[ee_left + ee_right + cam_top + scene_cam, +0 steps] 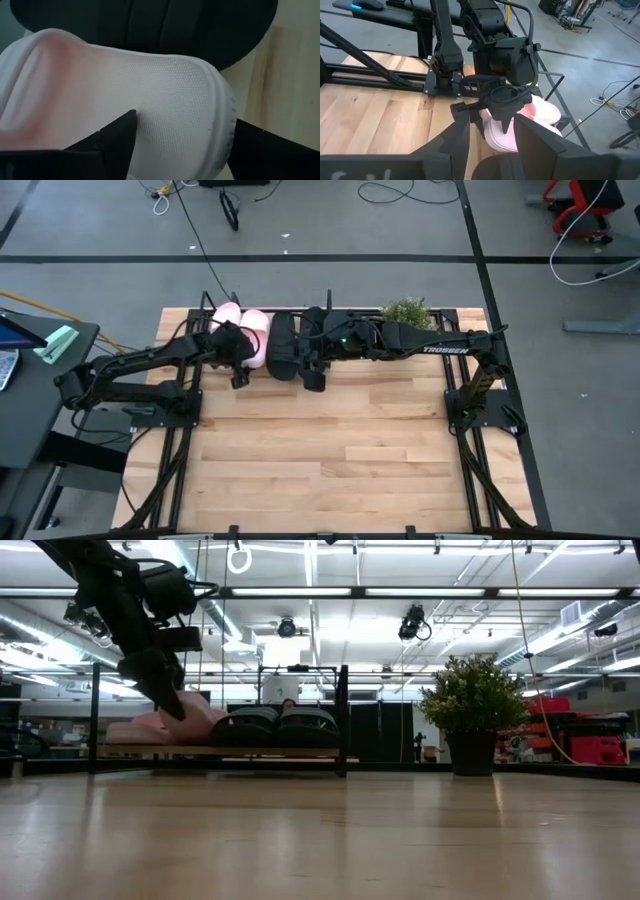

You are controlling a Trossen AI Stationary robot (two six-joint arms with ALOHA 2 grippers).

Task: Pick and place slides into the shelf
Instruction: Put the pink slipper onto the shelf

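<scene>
Two pale pink slides (243,328) and two black slides (284,346) lie side by side on the shelf (343,720) at the table's far edge, soles down on its wooden base. In the low view the black pair (278,726) shows right of the pink ones (195,720). My left gripper (240,370) is part open around the near end of the pink slide (125,85) that lies next to the black ones. My right gripper (313,378) is open and empty, just near of the black slides; it looks toward the left gripper (504,117). My left gripper does not yet hold the pink slide's near end (220,115). One finger (117,137) lies on the textured footbed and the other (272,150) stands outside the sole's side wall. The fingers come from above, slanting to the right. The slide lies on the shelf beside a black slide (150,25).
A small green potted plant (405,312) stands at the far edge, right of the shelf. The arms' black base frames (160,405) stand at the table's left and right (480,405) edges. Bare wooden table (320,450) lies on the near side.
</scene>
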